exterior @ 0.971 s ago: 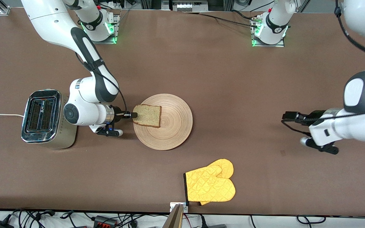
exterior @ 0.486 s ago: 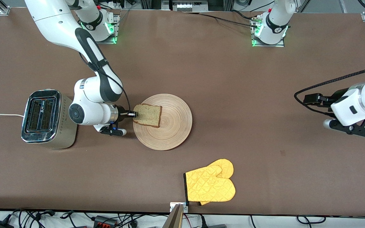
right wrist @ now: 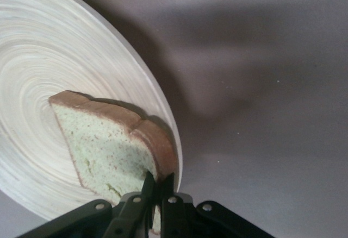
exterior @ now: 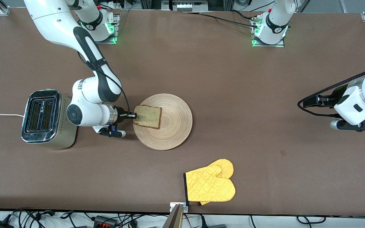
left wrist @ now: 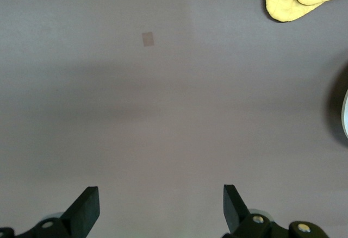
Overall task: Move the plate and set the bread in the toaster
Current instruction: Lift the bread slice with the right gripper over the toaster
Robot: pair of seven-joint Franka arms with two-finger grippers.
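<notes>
Your right tool (exterior: 133, 116) pinches the bread (exterior: 148, 116) by the crust edge that faces the toaster (exterior: 44, 119), with the slice over the rim of the plate (exterior: 173, 126) on the side toward the right arm's end of the worktop (exterior: 201, 72). In the right wrist view the two fingers are pressed onto the slice's edge and its lower corner appears raised off the wood, casting a shadow on the plate.

The relation that matters to you: the toaster stands on the wrist's side of the right tool, toward the right arm's end of the worktop, so the bread must travel back along the line of the forearm, over the tool's own wrist position. The slots run from the robots' edge toward the camera's edge of the worktop. In the front view the slice shows its broad face upward, so you would likely need to turn it on edge before lowering it in. The right arm is plainly the nearer one; its forearm slopes down from its base, wrist bent so the tool points mostly down toward the plate.

Your left tool (left wrist: 160, 211) waits with fingers spread wide over bare worktop at the left arm's end, well apart from the plate. A yellow oven mitt (exterior: 210, 184) lies near the camera's edge.
</notes>
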